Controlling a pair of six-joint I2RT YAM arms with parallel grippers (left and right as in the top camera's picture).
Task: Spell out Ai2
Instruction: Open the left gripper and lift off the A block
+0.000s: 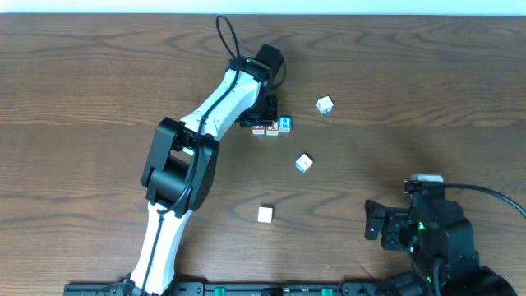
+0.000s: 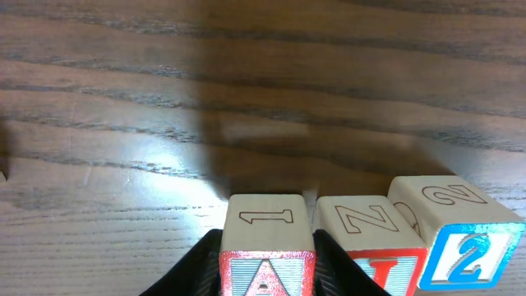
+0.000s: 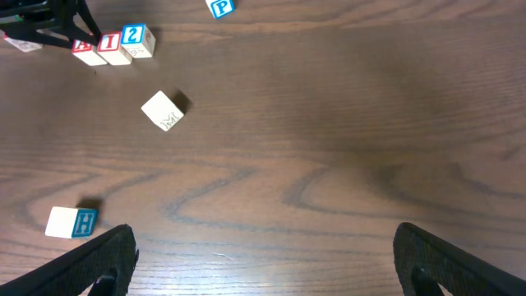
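Observation:
Three blocks stand in a row on the table: the red A block (image 2: 265, 220), the red I block (image 2: 367, 224) and the blue 2 block (image 2: 465, 243). The I and 2 blocks touch, and a thin gap separates A from I. My left gripper (image 2: 267, 275) is opening around the A block, one black finger on each side. In the overhead view the row lies at the table's middle back: A (image 1: 258, 130), I (image 1: 271, 129), 2 (image 1: 284, 124), with the left gripper (image 1: 256, 122) over the A end. My right gripper (image 3: 263, 251) is open and empty, raised at the front right (image 1: 385, 224).
Loose blocks lie apart from the row: a blue-lettered one (image 1: 325, 104) at the back right, another (image 1: 304, 163) below the row, and a pale H block (image 1: 265, 215) near the front. The left arm (image 1: 205, 115) stretches diagonally across the table's middle left.

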